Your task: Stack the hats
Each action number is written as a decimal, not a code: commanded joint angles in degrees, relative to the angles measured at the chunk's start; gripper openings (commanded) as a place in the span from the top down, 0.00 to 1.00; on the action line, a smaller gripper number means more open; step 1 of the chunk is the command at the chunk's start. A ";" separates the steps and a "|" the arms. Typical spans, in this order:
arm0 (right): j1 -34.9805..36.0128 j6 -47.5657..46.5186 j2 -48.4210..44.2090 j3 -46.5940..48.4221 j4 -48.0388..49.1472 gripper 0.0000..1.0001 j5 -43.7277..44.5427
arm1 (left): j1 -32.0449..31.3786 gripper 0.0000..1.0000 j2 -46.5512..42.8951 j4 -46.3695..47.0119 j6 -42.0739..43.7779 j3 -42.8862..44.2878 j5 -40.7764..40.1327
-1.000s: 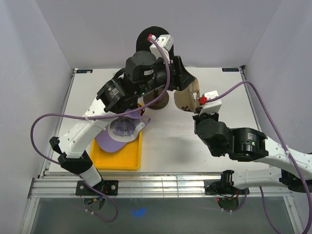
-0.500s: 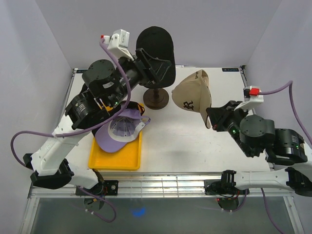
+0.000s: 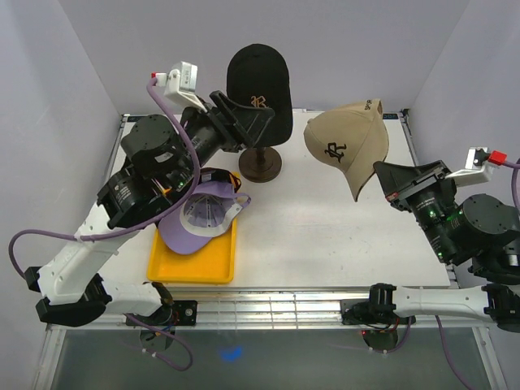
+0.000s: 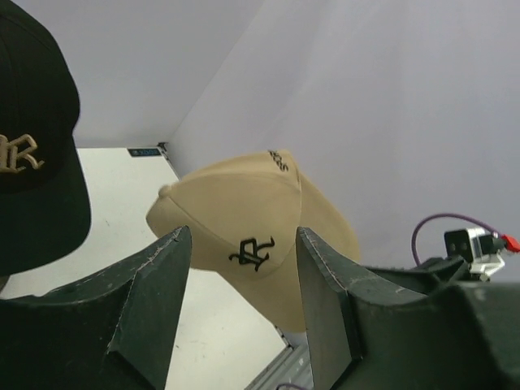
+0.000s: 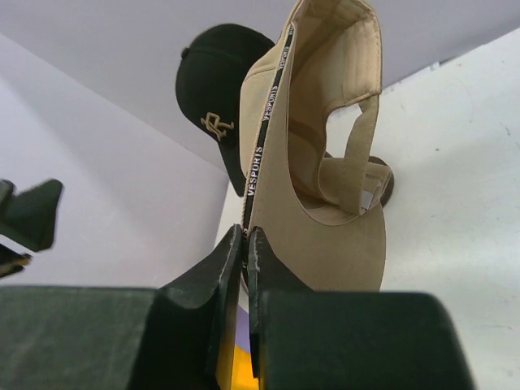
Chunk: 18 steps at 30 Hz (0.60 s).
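Left claw [image 4: 241, 236]: jaws apart, empty, beside black cap [image 3: 258, 75], gold "R", on stand [image 3: 260, 165]. Lavender cap [image 3: 199, 221]: upturned in yellow tray [image 3: 191, 264]. Tan cap [image 3: 345, 146]: airborne, black "R", inner tape reads "VESPORTS"; probably light, floppy crown, stiffer brim, best pinched there. Right claw [image 5: 245, 237]: clamped on its edge.

The tan cap [image 3: 348, 146] is matt woven cloth with dark embroidery and a printed tape inside. The black cap [image 3: 258, 77] is matt cloth with gold stitching; the lavender cap [image 3: 185, 236] is soft cloth. The yellow tray [image 3: 195, 268] looks like smooth, faintly glossy plastic. The bench [image 3: 309, 236] is smooth matt white. The left fingers [image 4: 150, 301] are dark, matt, slightly rough plastic.
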 commanded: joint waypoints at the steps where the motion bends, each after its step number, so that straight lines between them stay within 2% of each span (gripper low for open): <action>1: -0.10 -3.44 -1.28 -2.67 18.14 0.92 4.36 | -0.02 0.36 -0.89 2.70 -0.66 -4.65 9.89; 4: -0.10 -7.16 -1.12 -5.93 27.90 0.92 5.24 | -0.02 0.35 -0.53 5.25 0.92 -9.56 17.30; 6: -0.10 -7.78 -0.41 -5.41 29.77 0.92 5.59 | -0.02 0.34 -1.84 7.27 0.49 -12.65 19.69; 10: -0.10 -12.96 -0.49 -6.02 37.93 0.92 5.42 | -0.02 0.33 -4.31 13.42 -4.68 -21.00 23.73; 14: -0.10 -17.61 -3.31 -11.02 52.34 0.92 4.81 | -0.02 0.32 -4.58 21.32 -9.17 -27.06 28.57; 16: -0.10 -19.02 -3.92 -13.05 57.00 0.92 4.63 | -0.10 0.24 -5.19 23.97 -10.23 -28.56 29.10; 18: -0.10 -18.59 -3.58 -13.32 57.55 0.92 4.54 | -0.10 0.23 -5.37 27.40 -10.32 -30.06 29.98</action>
